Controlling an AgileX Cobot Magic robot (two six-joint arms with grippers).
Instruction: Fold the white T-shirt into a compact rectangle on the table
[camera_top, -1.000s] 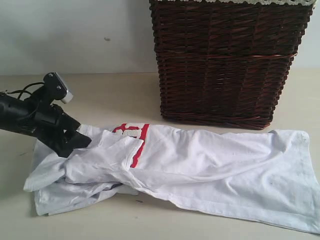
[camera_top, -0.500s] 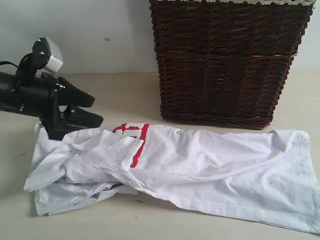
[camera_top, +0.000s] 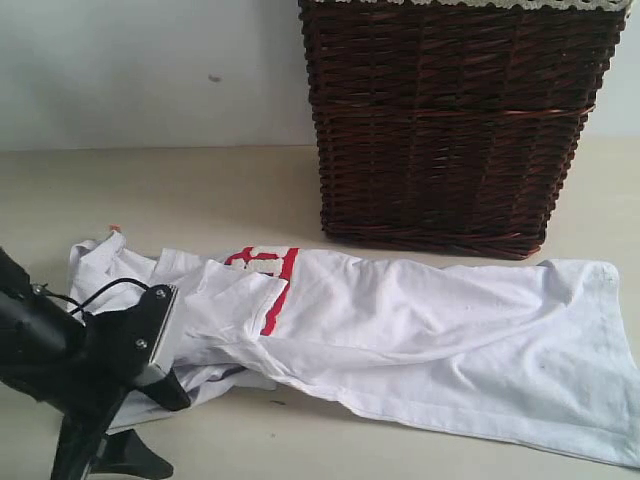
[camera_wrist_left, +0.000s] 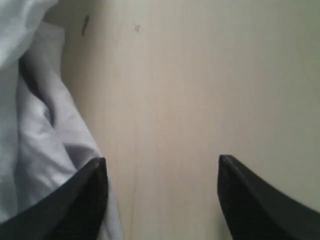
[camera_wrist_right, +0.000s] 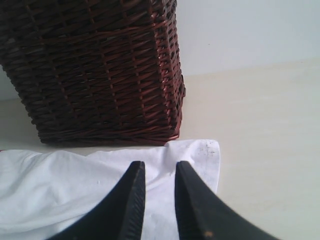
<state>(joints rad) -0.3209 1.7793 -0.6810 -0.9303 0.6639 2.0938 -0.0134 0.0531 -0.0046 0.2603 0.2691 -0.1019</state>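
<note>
A white T-shirt (camera_top: 400, 330) lies crumpled on a pale beige counter (camera_top: 220, 190). It stretches lengthwise from the left of the frame to the lower right edge, in front of a dark wicker basket (camera_top: 450, 120) at upper right. The shirt's left end is bunched into loose folds, with red-outlined letters showing left of centre. Its right end lies flatter.

The left gripper (camera_wrist_left: 160, 161), on a black arm in the lower left corner, sits low beside the bunched end. Its jaws are wide apart and empty, with the cloth's edge just beside one finger.

The right gripper (camera_wrist_right: 159, 165) is outside the wide shot. Its own camera shows jaws a narrow gap apart, holding nothing, over the flat corner near the basket. Each arm looks nearest its own end of the shirt.
</note>
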